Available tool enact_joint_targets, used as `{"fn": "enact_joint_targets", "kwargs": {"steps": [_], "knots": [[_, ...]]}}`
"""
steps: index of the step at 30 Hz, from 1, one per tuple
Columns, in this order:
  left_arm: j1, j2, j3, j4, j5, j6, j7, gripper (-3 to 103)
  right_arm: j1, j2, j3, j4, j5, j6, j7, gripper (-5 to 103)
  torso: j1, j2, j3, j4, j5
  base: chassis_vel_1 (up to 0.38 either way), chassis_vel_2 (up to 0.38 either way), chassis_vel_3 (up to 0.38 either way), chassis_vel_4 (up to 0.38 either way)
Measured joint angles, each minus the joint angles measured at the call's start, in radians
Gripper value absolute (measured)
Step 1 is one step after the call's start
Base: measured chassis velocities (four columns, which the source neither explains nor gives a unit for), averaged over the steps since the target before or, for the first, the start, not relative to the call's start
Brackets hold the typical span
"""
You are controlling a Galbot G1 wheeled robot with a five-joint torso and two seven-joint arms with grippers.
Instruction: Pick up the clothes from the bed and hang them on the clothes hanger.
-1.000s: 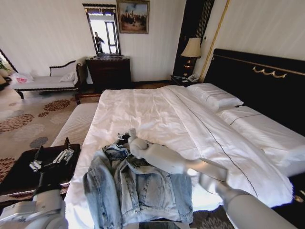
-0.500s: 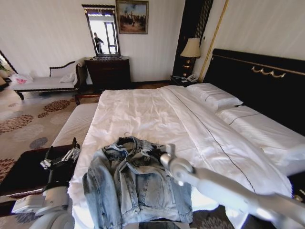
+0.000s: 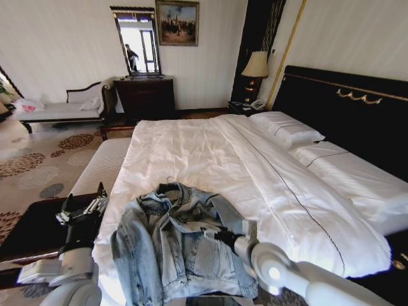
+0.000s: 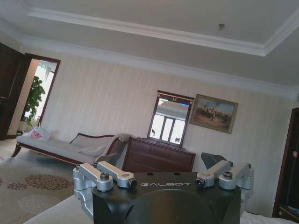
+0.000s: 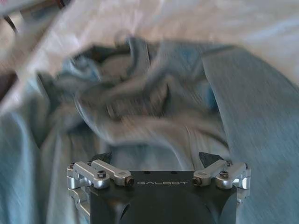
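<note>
The clothes, a faded light blue denim jacket (image 3: 172,245), lie spread at the near corner of the bed (image 3: 210,159) on white sheets. A thin wire hook of the clothes hanger (image 3: 168,181) pokes out past the collar; the rest of the hanger is hidden in the denim. My right gripper (image 3: 218,236) hovers open just above the jacket's right front. In the right wrist view the right gripper (image 5: 154,158) has nothing between its spread fingers, with the jacket (image 5: 140,93) below. My left gripper (image 3: 83,211) is raised beside the bed's left edge, open and empty (image 4: 161,161).
A black low table (image 3: 25,236) stands under my left arm, and a white padded bench (image 3: 102,166) runs along the bed's left side. Pillows (image 3: 287,131) and the black headboard (image 3: 344,108) are at the right. A daybed (image 3: 57,109), dresser (image 3: 145,95) and lamp (image 3: 257,65) line the far wall.
My right arm has drawn back from the jacket's collar toward the bed's near edge, over the jacket's right front. The left gripper held nearly still. The jacket stays put.
</note>
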Motion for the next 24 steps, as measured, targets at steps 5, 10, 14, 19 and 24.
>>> {"fn": "enact_joint_targets", "kwargs": {"steps": [5, 10, 14, 19, 24], "knots": [[0.004, 0.012, -0.011, 0.000, -0.007, 0.000, 0.000, 100, 0.031, 0.001, -0.144, -0.039, -0.044, -0.022, 0.021, 100, 0.000, 0.000, 0.000, -0.0003, 0.0000, 0.000, 0.000, 0.000, 0.000], [0.011, 0.014, -0.019, -0.001, -0.012, -0.001, -0.001, 100, 0.095, 0.052, -0.254, -0.093, -0.059, -0.022, 0.037, 100, 0.000, 0.000, 0.000, 0.0001, -0.0002, 0.000, 0.000, 0.000, 0.000], [0.016, 0.019, -0.028, -0.001, -0.018, -0.002, -0.002, 100, 0.121, 0.112, -0.291, -0.134, -0.053, -0.013, 0.055, 100, 0.000, 0.000, 0.000, -0.0001, -0.0001, 0.000, 0.000, 0.000, 0.000], [0.017, 0.021, -0.036, -0.001, -0.022, -0.002, -0.003, 100, 0.139, 0.181, -0.319, -0.189, -0.054, -0.004, 0.077, 100, 0.000, 0.000, 0.000, 0.0000, -0.0002, 0.000, 0.000, 0.000, 0.000], [0.014, 0.018, -0.035, -0.001, -0.022, -0.002, -0.003, 100, 0.141, 0.192, -0.339, -0.199, -0.060, -0.011, 0.103, 100, 0.000, 0.000, 0.000, -0.0002, -0.0002, 0.000, 0.000, 0.000, 0.000]]}}
